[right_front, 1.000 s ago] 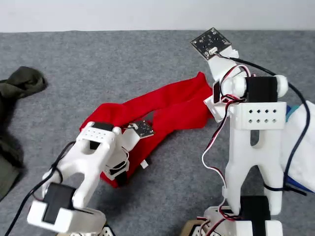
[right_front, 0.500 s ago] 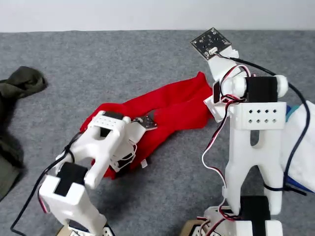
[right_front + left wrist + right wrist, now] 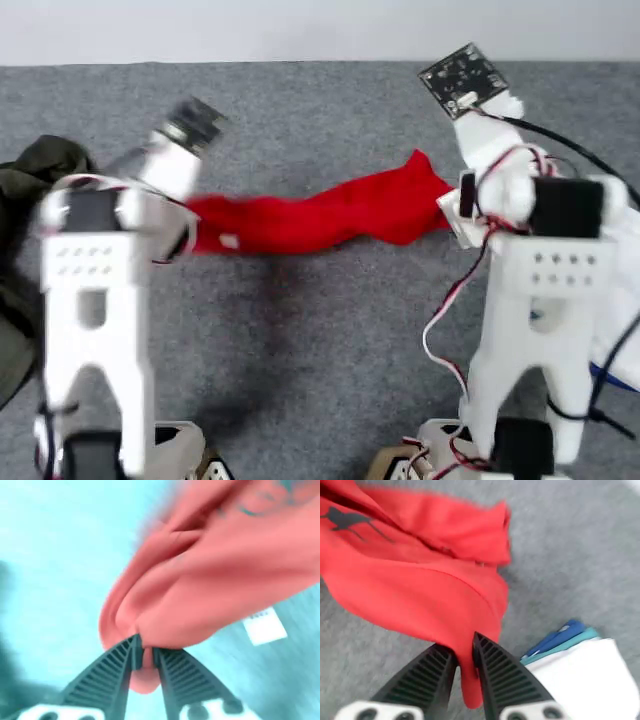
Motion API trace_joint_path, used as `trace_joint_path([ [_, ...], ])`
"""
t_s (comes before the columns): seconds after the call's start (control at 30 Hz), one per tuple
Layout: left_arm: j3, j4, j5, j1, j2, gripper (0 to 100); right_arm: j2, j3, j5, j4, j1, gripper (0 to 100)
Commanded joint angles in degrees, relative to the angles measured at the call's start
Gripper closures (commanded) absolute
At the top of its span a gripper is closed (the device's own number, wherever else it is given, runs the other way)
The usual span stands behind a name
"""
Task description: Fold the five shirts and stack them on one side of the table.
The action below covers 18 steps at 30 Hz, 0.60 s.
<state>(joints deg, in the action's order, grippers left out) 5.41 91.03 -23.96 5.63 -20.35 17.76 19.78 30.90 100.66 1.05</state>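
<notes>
Two arms rise from the near edge of the table (image 3: 320,360), one to each side. Close by the right edge sits a white folded pile (image 3: 592,680) with a blue shirt (image 3: 559,634) peeking out at its side. Along the left edge a dark green garment (image 3: 35,175) lies in a heap.

Farther in, across the middle of the table, the red shirt (image 3: 320,215) is strung out in a long bunched band from left to right. The left gripper (image 3: 144,654) has its fingers pinched on a fold at the shirt's left end. The right gripper (image 3: 465,652) nips a fold at the right end the same way. Much of the cloth looks lifted rather than lying flat.

I'd say this is the spreading-out step, before any fold: the shirt is pulled long but roped up. Next it wants stretching out flat in the air. That calls for both arms to pull outward with even tension, or it will stay a twisted rope.
</notes>
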Motion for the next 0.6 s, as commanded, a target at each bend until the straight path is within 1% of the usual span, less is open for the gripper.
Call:
trace_joint_path([
  [0.0, -9.6, 0.4, 0.6, 3.2, -6.8, 100, 5.2, 6.2, 0.5, 2.1, -0.7, 98.9],
  [0.27, -23.4, 0.4, 0.8, 7.8, -9.0, 100, 10.5, 15.8, 0.4, -1.7, -0.9, 98.9],
  [0.37, -27.0, 0.4, 0.8, 9.1, -9.1, 100, 12.2, 16.8, 0.4, -5.0, -1.0, 98.9],
  [0.57, -31.0, 0.8, 0.8, 9.1, -9.1, 100, 14.7, 16.9, 0.4, -12.3, -1.0, 98.9],
])
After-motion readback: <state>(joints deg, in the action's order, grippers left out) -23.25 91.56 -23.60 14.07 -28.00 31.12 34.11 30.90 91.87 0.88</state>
